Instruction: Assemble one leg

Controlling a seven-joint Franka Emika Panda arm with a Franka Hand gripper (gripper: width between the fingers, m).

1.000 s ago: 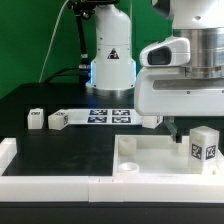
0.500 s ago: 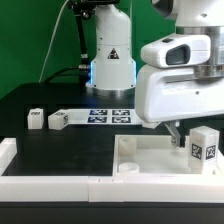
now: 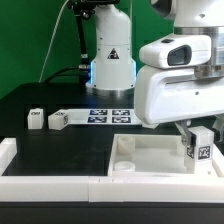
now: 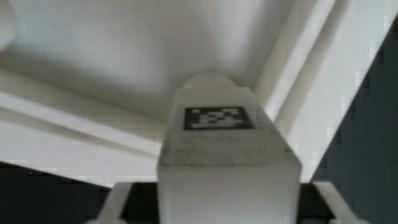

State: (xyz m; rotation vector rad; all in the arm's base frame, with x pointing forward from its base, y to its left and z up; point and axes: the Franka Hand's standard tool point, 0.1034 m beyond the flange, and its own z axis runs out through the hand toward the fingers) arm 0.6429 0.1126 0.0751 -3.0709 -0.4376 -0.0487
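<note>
On the black table (image 3: pixel 60 150), the tray (image 3: pixel 150 155) sits at the exterior view's right, its round socket (image 3: pixel 122 165) empty. The gripper (image 3: pixel 197 130) clamps the leg (image 3: pixel 201 143), which has shifted slightly sideways over the tray since half a second ago. Two more legs (image 3: pixel 36 118) (image 3: pixel 57 119) lie beside the marker board (image 3: pixel 110 115).

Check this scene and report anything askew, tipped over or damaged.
Nothing stands out. The leg stands upright at the gripper over the large white tray-like part. Two more legs sit near the marker board, undamaged.
</note>
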